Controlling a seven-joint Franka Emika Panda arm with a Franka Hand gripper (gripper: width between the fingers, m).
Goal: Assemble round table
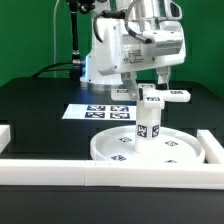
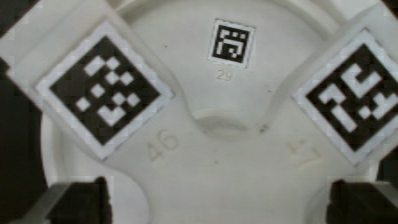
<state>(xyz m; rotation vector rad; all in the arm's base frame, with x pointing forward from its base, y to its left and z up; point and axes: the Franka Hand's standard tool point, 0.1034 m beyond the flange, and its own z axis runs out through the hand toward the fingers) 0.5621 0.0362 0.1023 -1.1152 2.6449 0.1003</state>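
Observation:
The round disc (image 1: 165, 152) lies flat on the black table near the front bar. The short thick cylinder leg (image 1: 148, 127) stands upright on its middle. The cross-shaped foot piece (image 1: 163, 97) sits level on top of the leg; I cannot tell whether it is seated. My gripper (image 1: 152, 88) comes down from above, opening around the foot piece. In the wrist view the foot piece (image 2: 214, 110) fills the frame with its tags. The dark fingertips (image 2: 75, 202) are on either side of it, with my gripper (image 2: 217, 205) centred on it.
The marker board (image 1: 95, 110) lies behind the disc towards the exterior view's left. White border bars run along the front (image 1: 90, 172), on the left (image 1: 5, 135) and on the right (image 1: 212, 146). The robot base (image 1: 110, 55) stands behind.

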